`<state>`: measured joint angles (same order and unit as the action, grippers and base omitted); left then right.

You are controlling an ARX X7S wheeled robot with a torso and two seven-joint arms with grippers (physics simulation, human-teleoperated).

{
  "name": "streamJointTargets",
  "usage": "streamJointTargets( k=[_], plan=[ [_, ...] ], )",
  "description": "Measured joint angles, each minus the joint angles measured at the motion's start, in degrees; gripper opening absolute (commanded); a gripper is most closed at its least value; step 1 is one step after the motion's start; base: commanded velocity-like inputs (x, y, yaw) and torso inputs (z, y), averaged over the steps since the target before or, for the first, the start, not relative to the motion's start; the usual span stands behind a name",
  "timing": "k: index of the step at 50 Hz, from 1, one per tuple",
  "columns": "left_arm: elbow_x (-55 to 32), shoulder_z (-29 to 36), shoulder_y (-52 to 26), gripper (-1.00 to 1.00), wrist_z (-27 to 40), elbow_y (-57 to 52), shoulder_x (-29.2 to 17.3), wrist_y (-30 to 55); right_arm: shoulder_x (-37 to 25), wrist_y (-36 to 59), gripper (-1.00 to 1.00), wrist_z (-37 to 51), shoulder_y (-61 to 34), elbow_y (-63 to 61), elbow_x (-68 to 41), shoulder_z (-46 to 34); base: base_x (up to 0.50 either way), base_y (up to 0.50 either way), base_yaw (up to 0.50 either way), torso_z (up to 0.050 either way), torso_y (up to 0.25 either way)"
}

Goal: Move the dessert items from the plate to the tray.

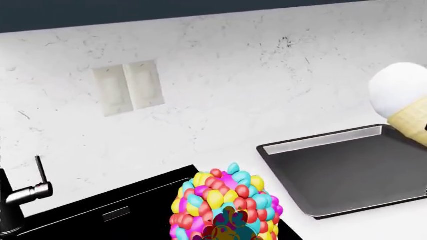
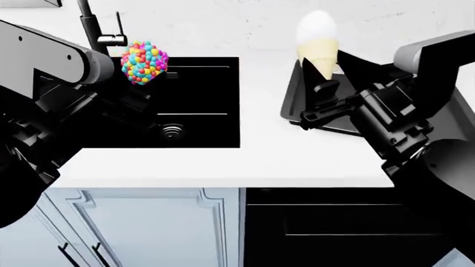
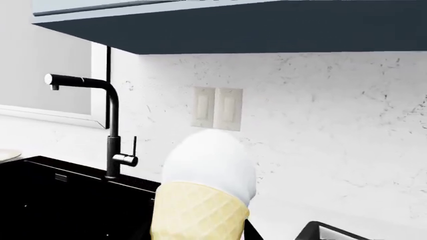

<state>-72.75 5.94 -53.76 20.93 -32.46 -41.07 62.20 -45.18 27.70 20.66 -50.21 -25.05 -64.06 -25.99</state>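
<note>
Holding the candy-bead ball point(image 2: 144, 62) aloft, the left gripper point(image 2: 137, 92) sits directly beneath it, above the black sink basin point(image 2: 200, 105) near the faucet point(image 2: 97, 28); its fingers are mostly hidden behind the ball and the dark arm, so their spread is hard to read, though they appear closed on the ball's underside. In the left wrist view the ball fills the near foreground, with the tray point(image 1: 347, 170) lying beyond it on the white counter point(image 2: 260, 150). The right gripper point(image 2: 326, 83) grips the pale yellow cone point(image 2: 317, 41) by its narrow lower end, jaws drawn in against it. The cone stands nearly upright, long axis vertical, its white rounded top up and its tip pointing down into the gripper. It hangs over the tray's near-left edge, raised clear of the tray floor.
</note>
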Motion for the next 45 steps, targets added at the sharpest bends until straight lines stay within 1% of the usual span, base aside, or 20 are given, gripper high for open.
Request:
streamJointTargets(
  k=[6,24,36,41,45],
  plan=[
    [-0.1,0.1,0.0,-1.0,0.2,-0.1,-0.1,0.0,-0.4,0.1,-1.0,0.3,0.4,-0.3,-0.9,0.4,0.37,-0.42,0.0,0.0,0.003],
    [0.1,-0.2,0.9,-1.0,-0.3,-0.4,-0.7,-1.0,-0.8,1.6,-1.0,2.3,-0.5,-1.3,-4.2,1.2,0.01,-0.5,0.0,0.0,0.0],
    [0.0,-0.1,1.1,-1.0,-0.2,-0.6,-1.1,-1.1,-1.4,2.9,-1.0,2.1,-0.6,-1.9,-5.7,0.7,0.01,-0.5,0.0,0.0,0.0],
    [0.1,0.2,0.8,-1.0,-0.1,-0.5,-1.2,-1.0,-1.7,3.2,-1.0,1.6,-0.5,-2.2,-6.5,0.7,0.19,-0.5,0.0,0.0,0.0],
    [0.0,0.5,0.5,-1.0,-0.2,-0.5,-1.1,-0.9,-2.0,3.1,-1.0,1.4,-0.3,-2.5,-6.9,0.9,0.39,-0.39,0.0,0.0,0.0]
  ],
)
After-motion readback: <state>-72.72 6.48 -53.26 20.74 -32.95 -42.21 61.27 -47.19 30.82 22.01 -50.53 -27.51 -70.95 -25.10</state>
